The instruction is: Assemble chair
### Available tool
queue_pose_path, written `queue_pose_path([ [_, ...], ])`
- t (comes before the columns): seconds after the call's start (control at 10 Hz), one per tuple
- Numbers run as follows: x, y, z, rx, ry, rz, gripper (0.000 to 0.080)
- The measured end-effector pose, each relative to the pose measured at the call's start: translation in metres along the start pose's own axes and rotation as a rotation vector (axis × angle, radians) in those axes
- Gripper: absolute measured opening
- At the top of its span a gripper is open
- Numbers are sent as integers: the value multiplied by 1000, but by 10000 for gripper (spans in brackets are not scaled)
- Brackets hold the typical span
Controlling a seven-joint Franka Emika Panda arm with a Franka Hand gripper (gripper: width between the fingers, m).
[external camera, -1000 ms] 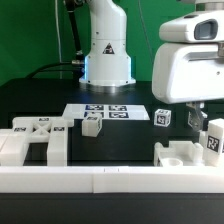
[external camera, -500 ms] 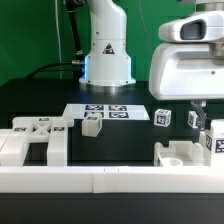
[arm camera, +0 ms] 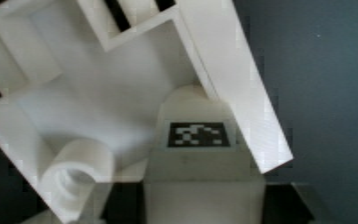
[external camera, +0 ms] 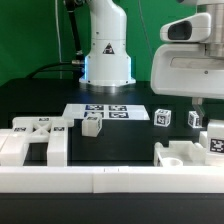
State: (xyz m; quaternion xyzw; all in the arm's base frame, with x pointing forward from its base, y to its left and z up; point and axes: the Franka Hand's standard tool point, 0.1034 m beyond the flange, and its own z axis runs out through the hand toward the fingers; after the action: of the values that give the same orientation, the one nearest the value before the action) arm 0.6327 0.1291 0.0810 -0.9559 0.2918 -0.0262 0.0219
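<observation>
The chair lies in separate white tagged parts. My gripper [external camera: 207, 122] hangs at the exterior view's right, shut on an upright tagged block [external camera: 213, 142] that stands against a bracket-shaped part [external camera: 182, 155]. In the wrist view the same block [arm camera: 202, 165] fills the gap between my dark fingers [arm camera: 123, 205], with the bracket part [arm camera: 140, 85] behind it. A wide flat part [external camera: 35, 138] lies at the left. A small block [external camera: 93, 124] and two cubes [external camera: 163, 118] [external camera: 193, 119] sit mid-table.
The marker board [external camera: 105, 111] lies flat in front of the arm's base [external camera: 106, 55]. A long low white rail [external camera: 110, 180] runs along the near edge. The black tabletop [external camera: 125, 145] shows between the small block and the bracket part.
The jaws have closed onto the tagged block. The hand has not shifted sideways. The loose parts have not moved.
</observation>
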Motion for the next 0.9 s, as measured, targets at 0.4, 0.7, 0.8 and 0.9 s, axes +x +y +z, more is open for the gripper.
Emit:
queue_pose_path([
  [0.4,0,-1,0,6,-5,330,288],
  [0.7,-1,-1,0,5,-4,382,370],
  [0.8,-1,-1,0,5,-4,372,370],
  [0.9,-1,-1,0,5,-4,335,545],
])
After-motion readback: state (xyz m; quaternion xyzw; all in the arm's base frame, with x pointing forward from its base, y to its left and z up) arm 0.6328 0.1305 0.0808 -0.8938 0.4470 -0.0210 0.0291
